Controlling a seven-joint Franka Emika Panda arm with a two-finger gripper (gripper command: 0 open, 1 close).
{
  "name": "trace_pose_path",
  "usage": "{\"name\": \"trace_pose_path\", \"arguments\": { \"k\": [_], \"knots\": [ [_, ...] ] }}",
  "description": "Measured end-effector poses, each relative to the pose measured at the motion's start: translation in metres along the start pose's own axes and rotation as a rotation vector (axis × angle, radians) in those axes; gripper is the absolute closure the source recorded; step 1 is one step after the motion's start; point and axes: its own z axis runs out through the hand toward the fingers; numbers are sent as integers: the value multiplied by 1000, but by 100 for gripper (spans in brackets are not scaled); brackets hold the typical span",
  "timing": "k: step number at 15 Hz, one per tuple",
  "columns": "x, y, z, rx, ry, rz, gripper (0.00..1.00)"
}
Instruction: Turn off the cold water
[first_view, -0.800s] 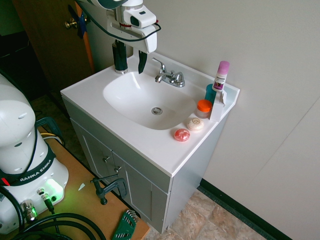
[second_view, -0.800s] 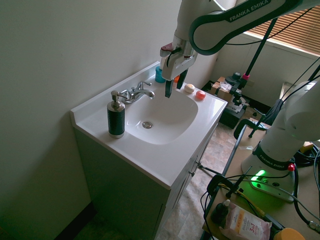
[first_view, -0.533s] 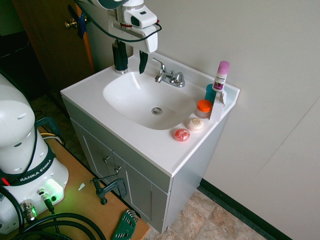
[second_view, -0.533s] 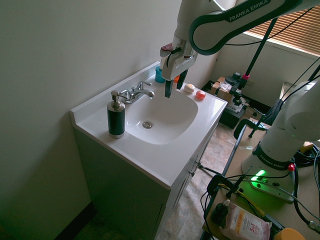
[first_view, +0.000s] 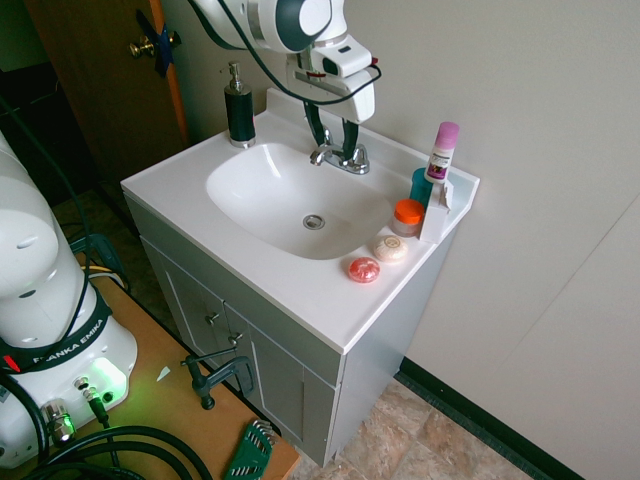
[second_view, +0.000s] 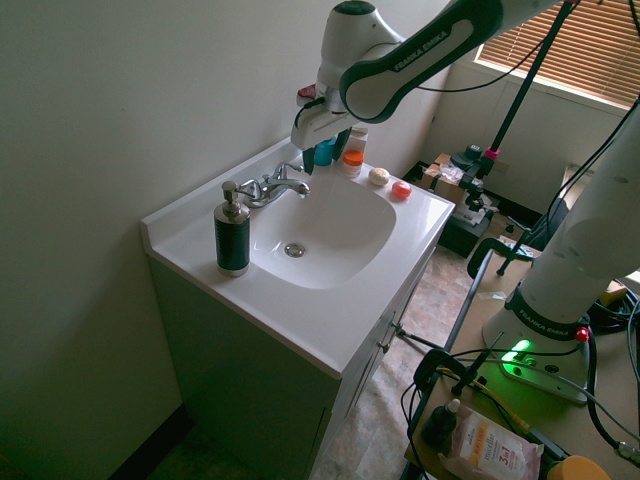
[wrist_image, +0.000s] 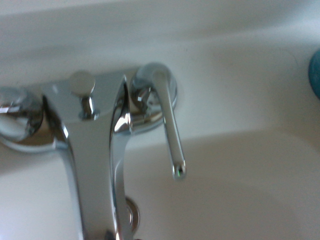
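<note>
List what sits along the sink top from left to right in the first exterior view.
Black soap dispenser → gripper over the chrome faucet → round pink soap → white soap → orange-lidded jar → teal cup → pink-capped bottle.

White arm (second_view: 420, 50) with dark green joint bands, black cables, dark-fingered pincer (first_view: 333, 128).

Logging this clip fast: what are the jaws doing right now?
Gripper: jaws open, holding nothing, straddling the faucet near the cold tap.
</note>
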Motion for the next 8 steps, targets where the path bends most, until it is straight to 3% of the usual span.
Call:
{"name": "trace_pose_path", "arguments": {
  "k": [5,8],
  "knots": [
    [26,-33,30,-10,21,22,0],
    [34,-30,45,-34,31,31,0]
  ]
}}
